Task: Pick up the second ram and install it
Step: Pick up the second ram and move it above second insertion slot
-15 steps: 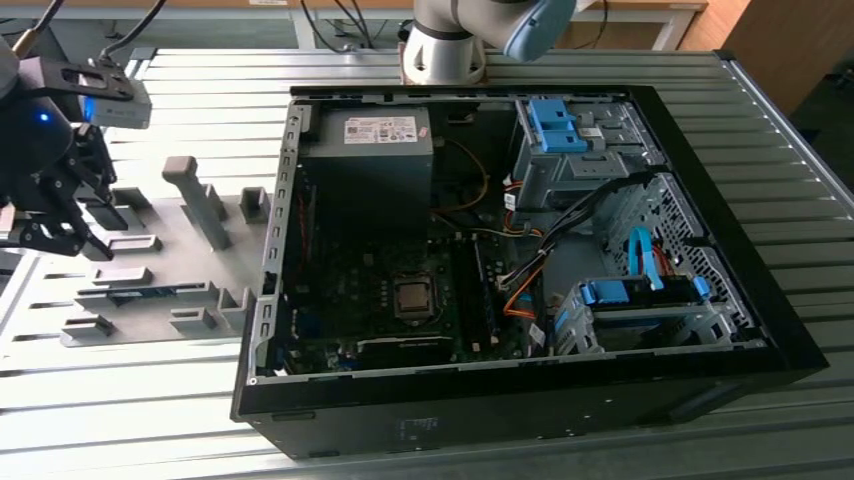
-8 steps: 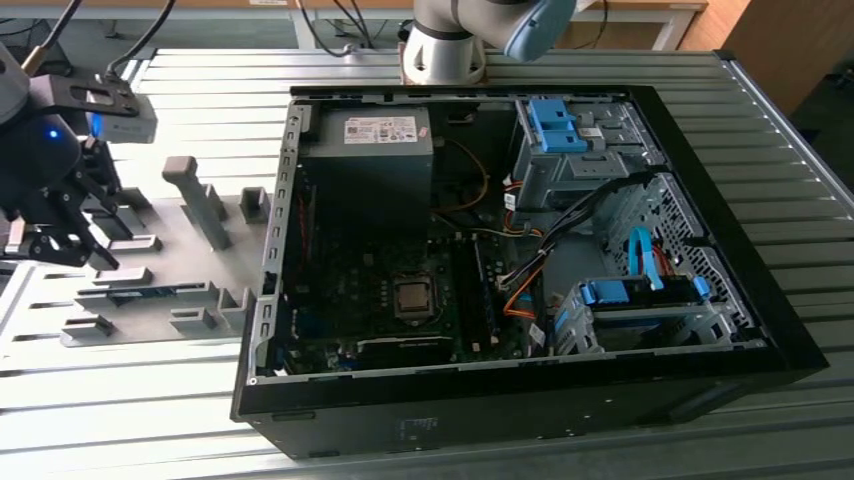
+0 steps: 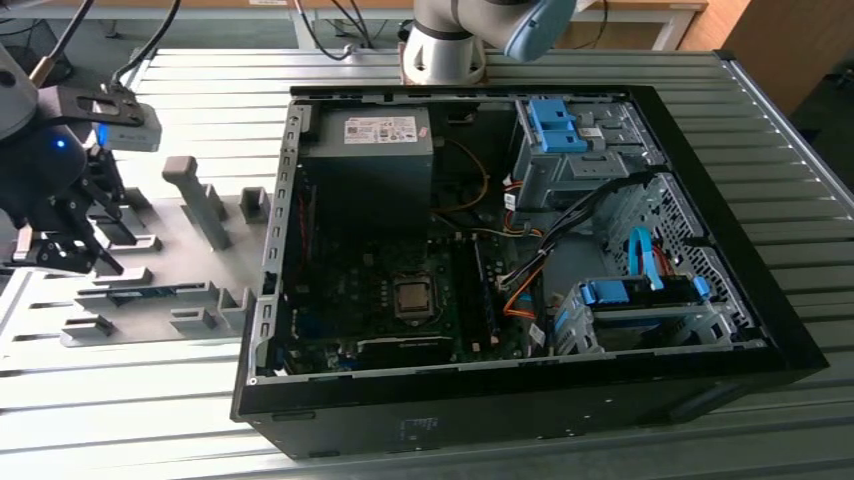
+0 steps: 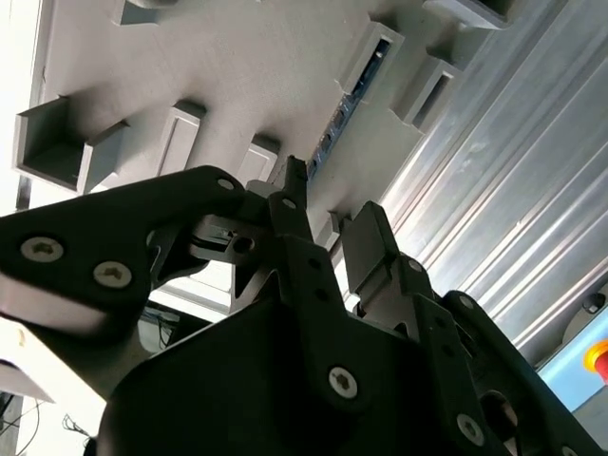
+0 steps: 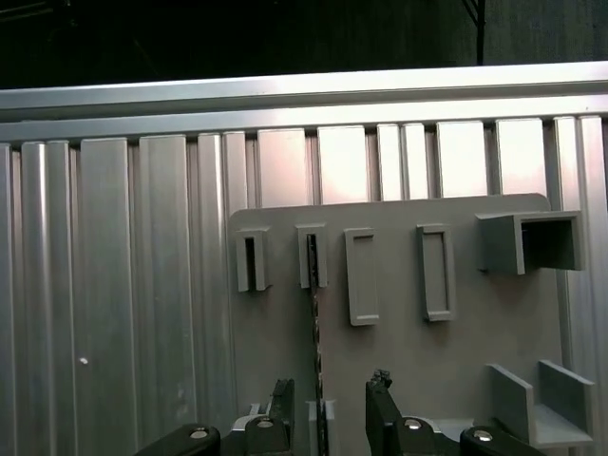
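**Claw.** In the exterior view the claw [image 3: 74,258] hangs at the far left of the exterior view's frame, over the grey fixture plate [image 3: 154,262] that lies on the ribbed metal tabletop [image 3: 134,400]. It is released: both wrist views show its two dark fingers [image 5: 282,413] spread apart with nothing gripped between them.

**Second ram.** The second ram [image 3: 160,291] rests in the fixture plate, set on edge in its narrow slots. It lies outside the open computer case [image 3: 534,400], which stands to the exterior view's right of the plate. In the first wrist view the stick [image 5: 314,323] appears as a thin dark line running from a slotted block toward the claw [image 5: 328,408], in line with the gap between the fingers. No finger is seen touching it. In the second wrist view its blue-green edge [image 4: 334,128] lies just beyond the fingertips [image 4: 294,204].

**Status.** The stick is not yet lifted or installed.
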Tool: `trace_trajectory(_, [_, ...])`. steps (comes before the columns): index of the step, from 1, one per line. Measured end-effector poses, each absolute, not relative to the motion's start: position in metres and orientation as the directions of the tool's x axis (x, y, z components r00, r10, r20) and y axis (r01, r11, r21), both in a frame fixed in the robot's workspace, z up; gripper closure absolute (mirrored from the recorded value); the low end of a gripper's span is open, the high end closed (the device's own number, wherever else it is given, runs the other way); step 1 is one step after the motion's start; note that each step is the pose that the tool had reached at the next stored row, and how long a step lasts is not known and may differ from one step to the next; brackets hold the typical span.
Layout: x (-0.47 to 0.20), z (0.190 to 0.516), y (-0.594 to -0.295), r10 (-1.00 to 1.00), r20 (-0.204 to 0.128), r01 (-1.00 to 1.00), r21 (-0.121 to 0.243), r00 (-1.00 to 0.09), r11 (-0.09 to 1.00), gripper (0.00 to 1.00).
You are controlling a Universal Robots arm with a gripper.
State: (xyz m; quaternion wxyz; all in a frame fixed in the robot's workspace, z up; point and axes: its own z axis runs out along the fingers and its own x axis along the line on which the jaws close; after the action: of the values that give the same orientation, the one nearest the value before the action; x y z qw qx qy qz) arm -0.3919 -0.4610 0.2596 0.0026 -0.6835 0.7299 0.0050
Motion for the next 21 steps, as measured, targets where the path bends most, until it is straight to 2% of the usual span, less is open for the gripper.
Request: trace_trajectory(21, [-0.401,0.222,-0.463,-0.998,-0.011,-0.998,0.004,-0.067,0.067,0.57])
